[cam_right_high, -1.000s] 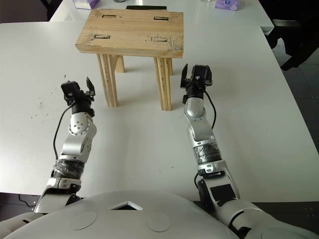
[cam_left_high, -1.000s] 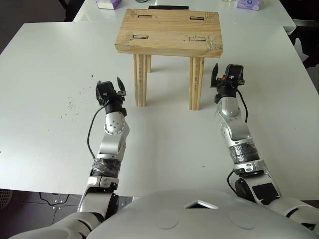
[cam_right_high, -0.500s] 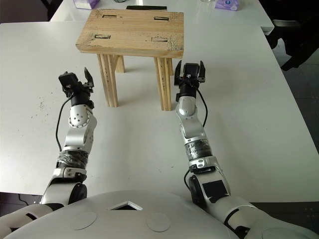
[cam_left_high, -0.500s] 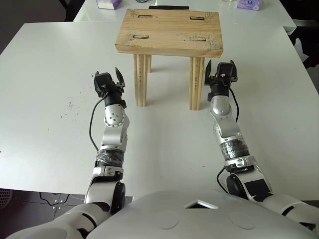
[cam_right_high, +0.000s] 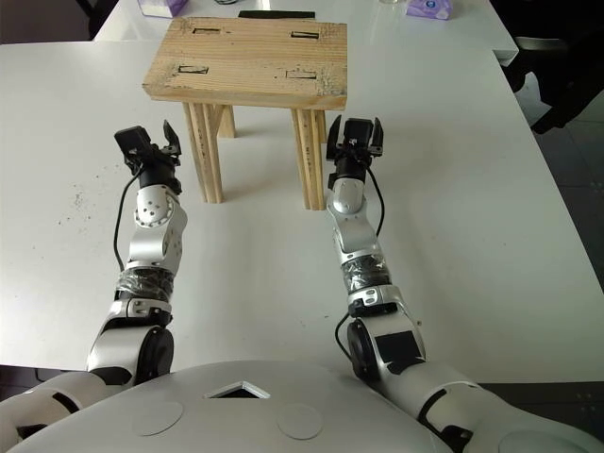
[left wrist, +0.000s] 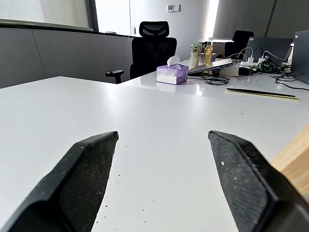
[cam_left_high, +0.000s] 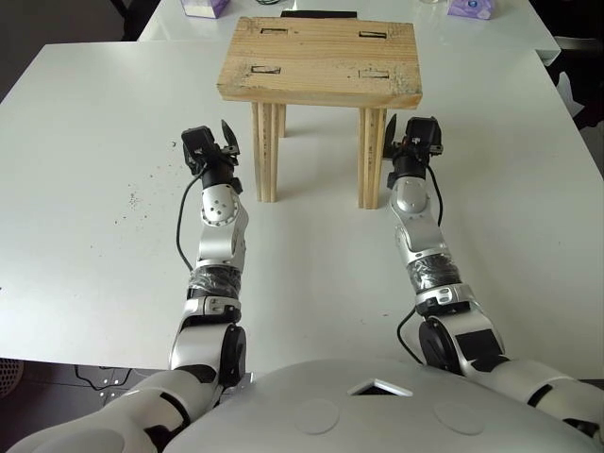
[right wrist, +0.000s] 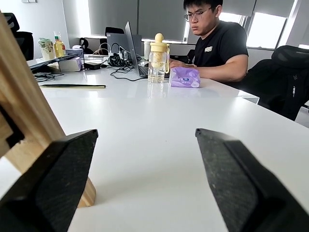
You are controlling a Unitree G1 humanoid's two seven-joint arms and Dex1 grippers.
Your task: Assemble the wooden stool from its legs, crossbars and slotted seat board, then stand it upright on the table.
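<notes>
Item: wooden stool (cam_left_high: 319, 61), fully assembled, standing upright on the white counter (cam_left_high: 85, 142) on all four legs with the slotted seat board on top. It stands directly ahead of and between the two end effectors. Left end effector (cam_left_high: 211, 151): released, fingers (left wrist: 91, 164) spread wide with nothing between them; it hovers low over the counter, just outboard of the near left leg (cam_left_high: 264, 156) and apart from it. Right end effector (cam_left_high: 412, 132): likewise released and empty, fingers (right wrist: 53, 179) parted, with the near right leg (cam_left_high: 372, 156) just beside its inner finger rather than in the gap; contact with the wood cannot be told. Placement note: the stool bears its own weight squarely, so no grasp appears needed. The flanking, open-handed posture reads as a guard on either side of the near legs, ready to steady the stool if it rocks. Status, judged: assembly and standing appear complete.
</notes>
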